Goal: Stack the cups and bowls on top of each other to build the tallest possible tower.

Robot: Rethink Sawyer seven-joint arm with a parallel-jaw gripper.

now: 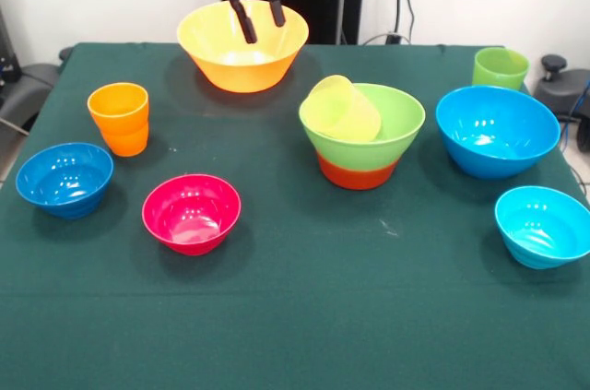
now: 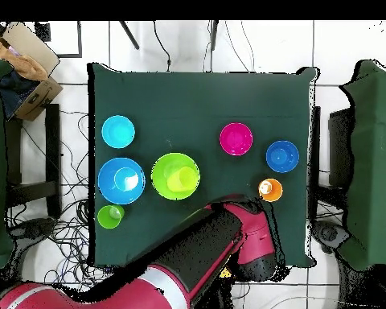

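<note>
My gripper (image 1: 261,26) hangs open and empty, its two dark fingers (image 1: 244,23) dipping over the big yellow-orange bowl (image 1: 242,58) at the table's far side. The tower is the light green bowl (image 1: 396,127) nested in the orange-red bowl (image 1: 358,173), with the pale yellow cup (image 1: 343,109) lying tilted inside. Loose on the cloth are the orange cup (image 1: 120,118), green cup (image 1: 501,67), magenta bowl (image 1: 192,213), small dark blue bowl (image 1: 64,178), big blue bowl (image 1: 498,130) and small cyan bowl (image 1: 544,224). In the overhead view my arm (image 2: 228,241) hides the yellow-orange bowl and the gripper.
The table carries a dark green cloth (image 1: 295,316). In the overhead view, the green bowl (image 2: 158,173) sits near the middle, the big blue bowl (image 2: 108,189) and cyan bowl (image 2: 118,131) to its left, the magenta bowl (image 2: 236,138) and orange cup (image 2: 270,190) to its right. Cables and chairs surround the table.
</note>
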